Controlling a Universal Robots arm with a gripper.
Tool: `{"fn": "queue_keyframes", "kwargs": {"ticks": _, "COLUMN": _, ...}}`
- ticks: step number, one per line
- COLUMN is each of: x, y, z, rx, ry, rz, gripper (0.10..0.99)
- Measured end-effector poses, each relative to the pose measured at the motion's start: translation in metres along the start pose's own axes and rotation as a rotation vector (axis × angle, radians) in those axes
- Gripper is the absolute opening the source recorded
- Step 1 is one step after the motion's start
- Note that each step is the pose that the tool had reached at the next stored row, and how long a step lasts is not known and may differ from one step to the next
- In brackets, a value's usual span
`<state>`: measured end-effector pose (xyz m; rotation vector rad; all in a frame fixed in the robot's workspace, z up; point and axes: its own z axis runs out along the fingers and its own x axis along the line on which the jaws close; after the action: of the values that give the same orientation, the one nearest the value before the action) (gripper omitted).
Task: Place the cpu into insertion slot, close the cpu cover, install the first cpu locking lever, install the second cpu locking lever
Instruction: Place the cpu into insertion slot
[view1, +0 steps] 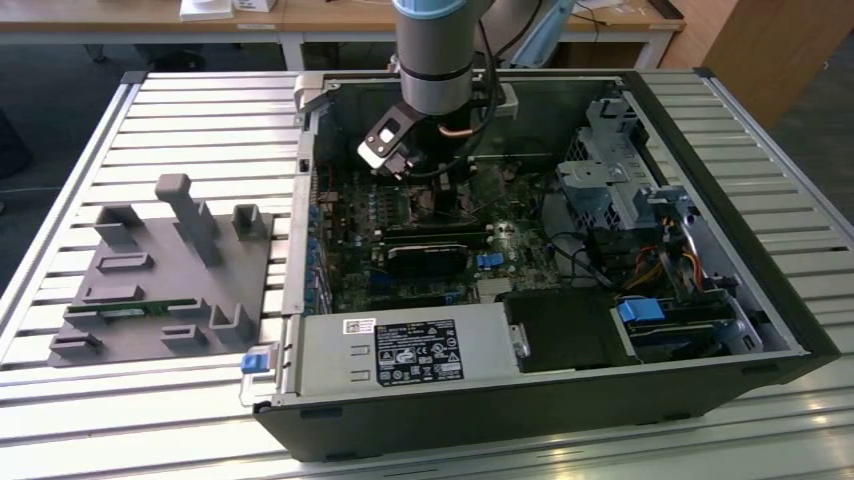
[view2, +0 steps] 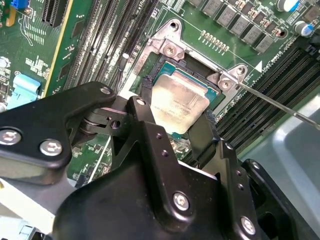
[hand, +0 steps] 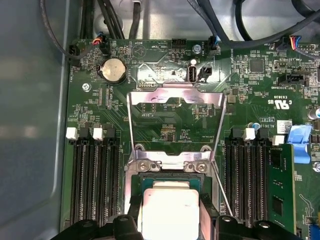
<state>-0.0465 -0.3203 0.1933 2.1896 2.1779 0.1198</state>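
A slatted metal desk (view1: 200, 110) stood on a dark floor (view1: 54, 100). Behind it ran a wooden table (view1: 334, 18) with white legs; a wooden cabinet (view1: 774, 50) stood at the exterior view's right.

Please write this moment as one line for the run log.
gripper open around cpu | cpu at insertion slot | cpu cover open, raised | locking lever unlatched

Open black computer case (view1: 534, 420) lying on a silver slatted table (view1: 200, 110). Beside the case, on the exterior view's left, a grey plastic stand (view1: 160, 280). Inside the case, a silver box (view1: 400, 355) with a label, a round battery (hand: 113, 69) and long black slots (hand: 92, 180). Behind the case, a wooden desk (view1: 334, 15).
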Motion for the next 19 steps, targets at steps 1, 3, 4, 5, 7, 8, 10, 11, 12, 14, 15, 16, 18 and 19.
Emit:
{"fn": "queue_keyframes", "kwargs": {"ticks": 1, "x": 0.0000, "y": 0.0000, "z": 0.0005, "rx": 0.000, "ry": 0.0000, "rz": 0.000, "gripper": 0.537}}
{"fn": "queue_keyframes", "kwargs": {"ticks": 3, "x": 0.0000, "y": 0.0000, "z": 0.0008, "rx": 0.001, "ry": 0.0000, "rz": 0.000, "gripper": 0.537}}
{"fn": "queue_keyframes", "kwargs": {"ticks": 4, "x": 0.0000, "y": 0.0000, "z": 0.0008, "rx": 0.001, "ry": 0.0000, "rz": 0.000, "gripper": 0.537}}
{"fn": "queue_keyframes", "kwargs": {"ticks": 5, "x": 0.0000, "y": 0.0000, "z": 0.0009, "rx": 0.001, "ry": 0.0001, "rz": 0.000, "gripper": 0.537}}
{"fn": "queue_keyframes", "kwargs": {"ticks": 7, "x": 0.0000, "y": 0.0000, "z": 0.0009, "rx": 0.001, "ry": 0.0001, "rz": 0.000, "gripper": 0.537}}
{"fn": "queue_keyframes", "kwargs": {"ticks": 8, "x": 0.0000, "y": 0.0000, "z": 0.0009, "rx": 0.001, "ry": 0.0001, "rz": 0.000, "gripper": 0.537}}
{"fn": "queue_keyframes", "kwargs": {"ticks": 10, "x": 0.0000, "y": 0.0001, "z": 0.0009, "rx": 0.001, "ry": 0.0001, "rz": 0.000, "gripper": 0.537}}
{"fn": "queue_keyframes", "kwargs": {"ticks": 11, "x": 0.0001, "y": 0.0001, "z": 0.0009, "rx": 0.001, "ry": 0.0004, "rz": 0.000, "gripper": 0.537}}
{"fn": "queue_keyframes", "kwargs": {"ticks": 12, "x": 0.0001, "y": 0.0001, "z": 0.0010, "rx": 0.001, "ry": 0.0005, "rz": 0.000, "gripper": 0.549}}
{"fn": "queue_keyframes", "kwargs": {"ticks": 14, "x": 0.0000, "y": 0.0000, "z": 0.0009, "rx": 0.001, "ry": 0.0003, "rz": 0.000, "gripper": 0.549}}
{"fn": "queue_keyframes", "kwargs": {"ticks": 15, "x": 0.0000, "y": 0.0001, "z": 0.0009, "rx": 0.001, "ry": 0.0002, "rz": 0.000, "gripper": 0.612}}
{"fn": "queue_keyframes", "kwargs": {"ticks": 16, "x": 0.0000, "y": 0.0001, "z": 0.0009, "rx": 0.001, "ry": 0.0003, "rz": 0.000, "gripper": 0.612}}
{"fn": "queue_keyframes", "kwargs": {"ticks": 18, "x": 0.0000, "y": 0.0004, "z": 0.0009, "rx": 0.001, "ry": 0.0002, "rz": 0.000, "gripper": 0.612}}
{"fn": "queue_keyframes", "kwargs": {"ticks": 19, "x": 0.0000, "y": 0.0005, "z": 0.0008, "rx": 0.001, "ry": 0.0001, "rz": 0.000, "gripper": 0.612}}
